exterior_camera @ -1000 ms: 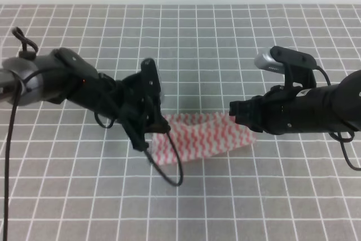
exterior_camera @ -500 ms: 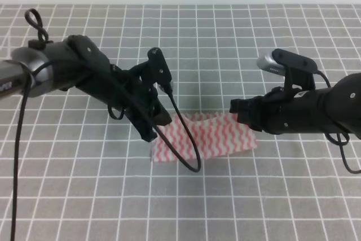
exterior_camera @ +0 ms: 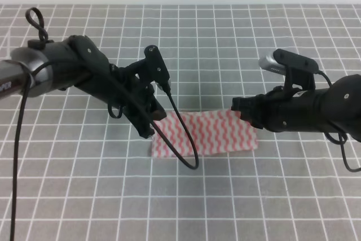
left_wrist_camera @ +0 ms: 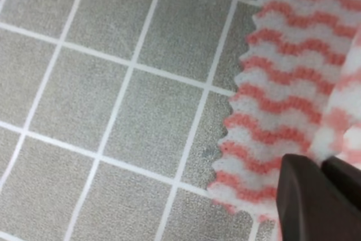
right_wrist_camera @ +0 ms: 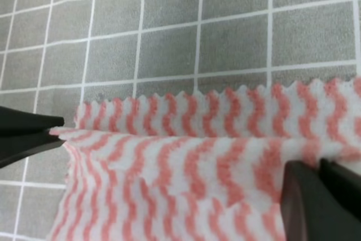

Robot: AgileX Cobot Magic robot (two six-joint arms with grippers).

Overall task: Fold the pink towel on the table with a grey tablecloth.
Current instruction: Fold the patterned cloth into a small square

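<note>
Pink towel [exterior_camera: 206,134] lies mid-table on the grey tablecloth [exterior_camera: 225,43], long axis left-right, already doubled over: a folded band w/ wavy stripes.

High view: left gripper [exterior_camera: 151,121] at towel's left end, right gripper [exterior_camera: 238,109] at its far-right corner. Arms hide both tips here, so finger state can't be read from this angle. A black cable [exterior_camera: 181,145] loops from left arm down across towel's left part.

Left wrist view: left gripper [left_wrist_camera: 321,165], dark fingers [left_wrist_camera: 304,196] pressed together, upper towel layer caught betw. them at lower right. Lower layer lies flat on the grid, pinked edge [left_wrist_camera: 237,105] running down the frame. High view shows none of this layering.

Right wrist view: right gripper [right_wrist_camera: 320,165], fingers [right_wrist_camera: 307,201] closed on the upper layer at lower right. Upper layer sits short of the far edge, so a strip of lower layer [right_wrist_camera: 225,108] shows beyond it w/ zigzag edge on bare cloth. Across the towel, left gripper's dark tips [right_wrist_camera: 28,131] pinch the opposite corner of the same upper layer. Only this view shows both pinches at once.
</note>
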